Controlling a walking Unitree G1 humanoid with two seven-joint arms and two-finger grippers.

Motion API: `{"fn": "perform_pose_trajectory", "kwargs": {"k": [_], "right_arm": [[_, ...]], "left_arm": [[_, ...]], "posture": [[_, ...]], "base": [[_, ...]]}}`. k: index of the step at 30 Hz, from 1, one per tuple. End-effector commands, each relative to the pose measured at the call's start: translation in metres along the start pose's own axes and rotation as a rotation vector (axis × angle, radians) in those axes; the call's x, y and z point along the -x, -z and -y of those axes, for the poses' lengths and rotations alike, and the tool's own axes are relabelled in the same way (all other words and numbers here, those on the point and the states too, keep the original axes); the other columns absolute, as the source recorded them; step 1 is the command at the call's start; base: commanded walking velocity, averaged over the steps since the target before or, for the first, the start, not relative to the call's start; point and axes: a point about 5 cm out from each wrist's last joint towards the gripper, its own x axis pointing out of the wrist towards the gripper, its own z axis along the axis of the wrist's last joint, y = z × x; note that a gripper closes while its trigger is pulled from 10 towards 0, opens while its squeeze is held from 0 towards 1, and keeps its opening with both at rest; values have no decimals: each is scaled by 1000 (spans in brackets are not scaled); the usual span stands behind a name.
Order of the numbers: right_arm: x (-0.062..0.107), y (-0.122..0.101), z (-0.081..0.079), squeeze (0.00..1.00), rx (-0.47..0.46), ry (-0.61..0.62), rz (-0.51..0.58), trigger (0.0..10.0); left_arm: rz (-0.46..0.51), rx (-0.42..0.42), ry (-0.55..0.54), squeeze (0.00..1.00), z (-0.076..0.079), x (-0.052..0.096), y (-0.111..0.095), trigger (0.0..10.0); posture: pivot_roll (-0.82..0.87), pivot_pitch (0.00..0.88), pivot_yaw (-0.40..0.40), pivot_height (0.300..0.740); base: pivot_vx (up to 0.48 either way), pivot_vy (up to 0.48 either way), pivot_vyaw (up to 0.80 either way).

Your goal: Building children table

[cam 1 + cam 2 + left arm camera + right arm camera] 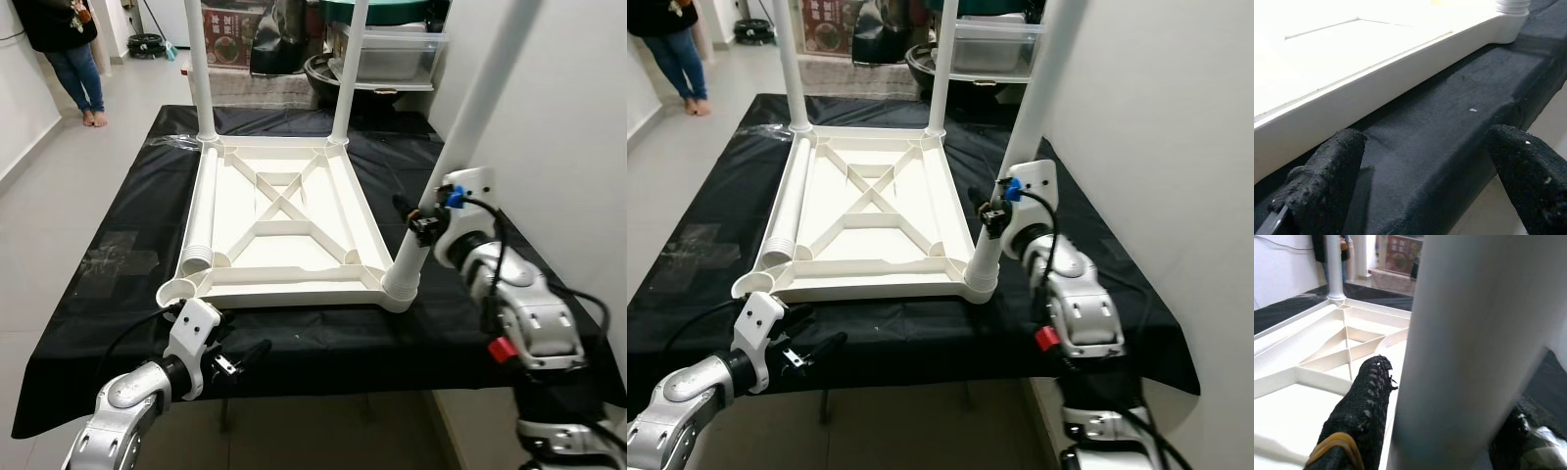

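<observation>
No legible text; red poster [227, 34] print at back too blurred.

A table draped in a black cloth [323, 338] spans the middle of the frame. On it, centre, lies an upturned white plastic tabletop [284, 223], ribbed underside up, with 3 white legs standing from its corners: 2 at the top, 1 at the lower right [460, 147]. Along its left side lies a 4th leg [201, 220].
</observation>
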Motion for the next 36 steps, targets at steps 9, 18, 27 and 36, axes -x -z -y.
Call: {"fn": "perform_pose_trajectory", "kwargs": {"k": [9, 18, 27, 36], "right_arm": [[-1, -7, 28, 0, 32, -173, 42, 10000], [-17, -4, 35, 0, 55, -278, 22, 10000], [-26, -3, 41, 0, 61, -296, -7, 8392], [-31, 1, 52, 0, 25, -272, -30, 0]], "left_arm": [[-4, 9, 31, 0, 4, -3, 4, 10000], [-1, 6, 38, 0, 4, -4, 3, 10000], [-3, 7, 32, 0, 3, -1, 4, 10000], [-5, 8, 36, 0, 6, 0, 5, 10000]], "posture": [[62, 0, -92, 740], [83, 0, -108, 740], [90, 0, -115, 740], [94, 0, -123, 740]], "base": [[0, 0, 0], [0, 0, 0], [0, 0, 0], [0, 0, 0]]}}
